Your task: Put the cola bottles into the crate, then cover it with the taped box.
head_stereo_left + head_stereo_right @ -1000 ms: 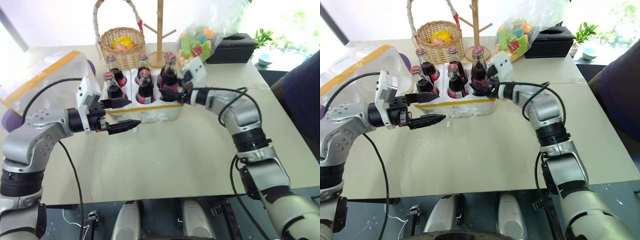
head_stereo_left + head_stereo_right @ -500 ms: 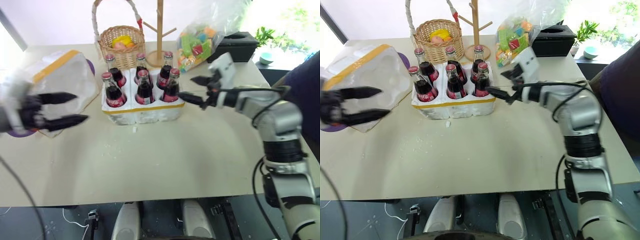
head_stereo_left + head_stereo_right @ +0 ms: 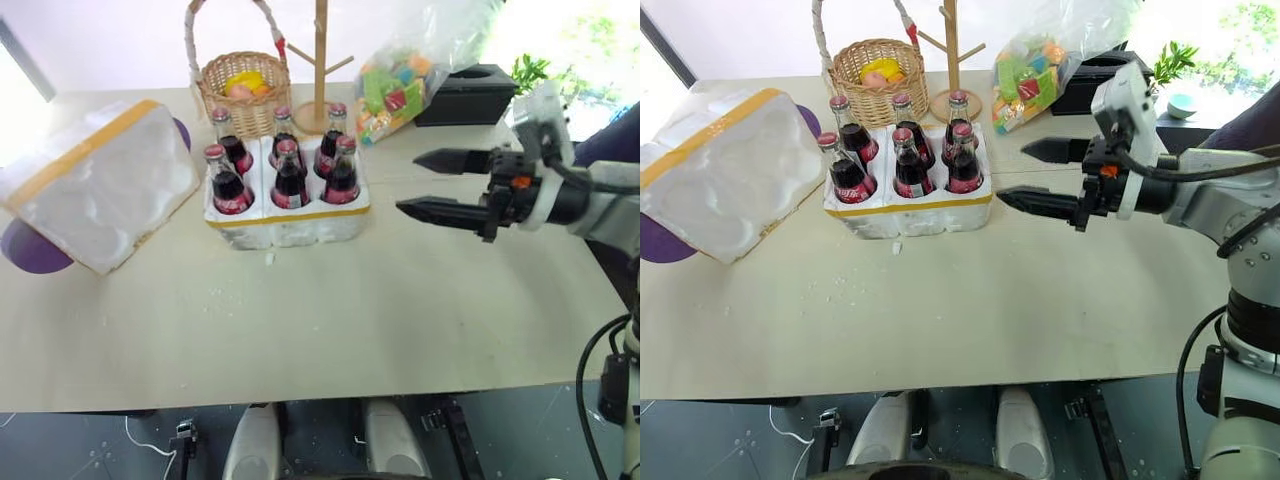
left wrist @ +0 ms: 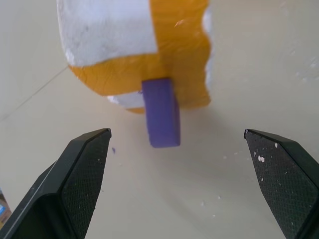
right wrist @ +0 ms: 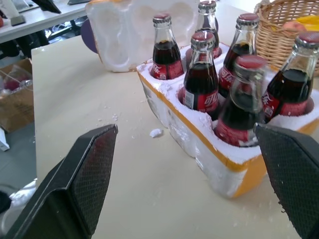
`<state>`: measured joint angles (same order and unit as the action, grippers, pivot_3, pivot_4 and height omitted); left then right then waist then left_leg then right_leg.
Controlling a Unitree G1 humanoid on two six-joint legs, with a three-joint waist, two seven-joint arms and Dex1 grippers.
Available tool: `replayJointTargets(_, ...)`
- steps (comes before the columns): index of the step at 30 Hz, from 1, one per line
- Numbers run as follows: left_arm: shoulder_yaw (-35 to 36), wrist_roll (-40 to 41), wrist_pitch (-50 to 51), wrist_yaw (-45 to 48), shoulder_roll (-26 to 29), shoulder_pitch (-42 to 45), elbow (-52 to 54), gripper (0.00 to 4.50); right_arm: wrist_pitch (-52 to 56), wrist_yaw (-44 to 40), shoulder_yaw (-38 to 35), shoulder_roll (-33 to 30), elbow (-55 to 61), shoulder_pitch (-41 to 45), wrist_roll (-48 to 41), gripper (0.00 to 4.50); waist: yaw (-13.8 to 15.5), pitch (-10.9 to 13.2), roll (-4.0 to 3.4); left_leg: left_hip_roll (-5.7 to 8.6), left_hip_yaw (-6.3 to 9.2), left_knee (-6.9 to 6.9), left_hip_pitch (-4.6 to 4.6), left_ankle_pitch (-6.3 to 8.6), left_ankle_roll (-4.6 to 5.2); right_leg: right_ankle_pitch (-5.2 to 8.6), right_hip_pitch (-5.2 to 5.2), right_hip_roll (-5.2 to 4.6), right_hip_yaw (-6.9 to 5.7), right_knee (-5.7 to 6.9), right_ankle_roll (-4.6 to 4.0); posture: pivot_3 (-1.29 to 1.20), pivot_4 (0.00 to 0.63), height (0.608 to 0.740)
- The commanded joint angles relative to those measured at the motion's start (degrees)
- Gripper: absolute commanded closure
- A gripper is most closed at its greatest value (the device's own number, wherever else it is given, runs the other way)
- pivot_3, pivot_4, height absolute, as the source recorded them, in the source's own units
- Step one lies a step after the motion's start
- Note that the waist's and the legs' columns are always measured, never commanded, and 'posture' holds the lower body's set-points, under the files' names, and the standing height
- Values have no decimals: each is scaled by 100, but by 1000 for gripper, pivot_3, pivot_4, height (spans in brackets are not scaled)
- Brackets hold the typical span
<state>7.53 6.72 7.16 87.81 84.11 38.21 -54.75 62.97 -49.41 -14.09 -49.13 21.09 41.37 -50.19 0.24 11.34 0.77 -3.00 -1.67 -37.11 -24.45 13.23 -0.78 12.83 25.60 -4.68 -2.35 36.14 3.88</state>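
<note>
Right gripper point(image 3: 432, 184) held level above the worktop's right edge, fingers spread wide, empty; left gripper point(image 4: 182, 169) likewise spread, empty.

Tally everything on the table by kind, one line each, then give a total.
Cola bottles, all standing in the crate: 6
Crate: 1
Taped box: 1
Wicker basket: 1
Wooden stand: 1
Clear bag of colourful items: 1
Black box: 1
Total: 12
</note>
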Motion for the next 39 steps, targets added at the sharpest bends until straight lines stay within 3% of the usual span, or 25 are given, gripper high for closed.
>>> replayJointTargets(1, -761, -920, -324, -132, -333, 1137, -705, 0, 37, 131, -303, -96, 35, 72, -239, 32, 44, -2, 4, 0, -1, -3, 0, 0, 1, -10, -1, 1, 0, 2, 18, 0, 150, 740)
replayJointTargets(6, -1378, -1667, -402, -445, -968, 2444, -1568, 0, 25, 347, -423, -203, 119, -135, -286, 32, 56, -7, 39, 0, -1, -16, -1, -1, 1, -20, -8, 2, 0, 1, 36, 0, 150, 740)
replayJointTargets(13, -1514, -2029, -280, -810, -1412, 3107, -2051, 0, 192, 728, -735, -322, 427, -431, -664, 32, 29, -5, 44, -3, 0, -9, -1, -1, 1, -19, -3, 1, 2, 0, 37, 0, 150, 740)
replayJointTargets(16, -1504, -2093, -278, -776, -1437, 3127, -2107, 790, 252, 852, -839, -376, 531, -520, -845, 0, 16, -5, 44, -3, 0, -7, -1, -1, 1, -19, -2, 2, 2, 1, 38, 0, 150, 740)
replayJointTargets(22, -1447, -2120, -283, -661, -1461, 3130, -2099, 3788, 237, 1006, -785, -450, 548, -564, -977, 0, 29, -5, 44, -4, 0, -13, -1, -1, 1, -18, -3, 0, 2, 2, 34, 0, 150, 740)
replayJointTargets(24, -1401, -2093, -410, -723, -1442, 3139, -2060, 4366, 233, 1037, -747, -455, 526, -560, -1008, 0, 33, -5, 44, -3, 0, -13, -1, -1, 1, -18, -3, 0, 3, 2, 34, 0, 150, 740)
replayJointTargets(27, -1188, -1912, -967, -1104, -1446, 3185, -1904, 4366, 369, 1046, -799, -457, 478, -602, -1249, 0, 35, -5, 44, -4, 0, -13, -2, -1, 2, -18, -3, 0, 3, 2, 35, 0, 150, 740)
replayJointTargets(32, -661, -1572, -2420, -2629, -1716, 3264, -1333, 4366, 246, 1271, -893, -420, 636, -848, -1300, 0, 66, -6, 51, -3, 6, -22, -5, -1, 2, -19, -9, -1, 2, 3, 37, 0, 150, 740)
replayJointTargets(36, -201, -1124, -3118, -3349, -2080, 3139, -310, 4366, 245, 1489, -975, -346, 615, -959, -1454, 0, 64, -6, 54, -1, 5, -34, -6, -1, 1, -24, -18, -4, 3, 1, 43, 0, 150, 740)
replayJointTargets(39, -292, -1527, -4156, -4134, -2172, 2421, 1333, 4366, 176, 1533, -983, -378, 678, -1138, -1488, 0, 34, -7, 53, 0, 3, -31, -4, -1, 1, -31, -19, -4, 7, -2, 56, 0, 150, 740)
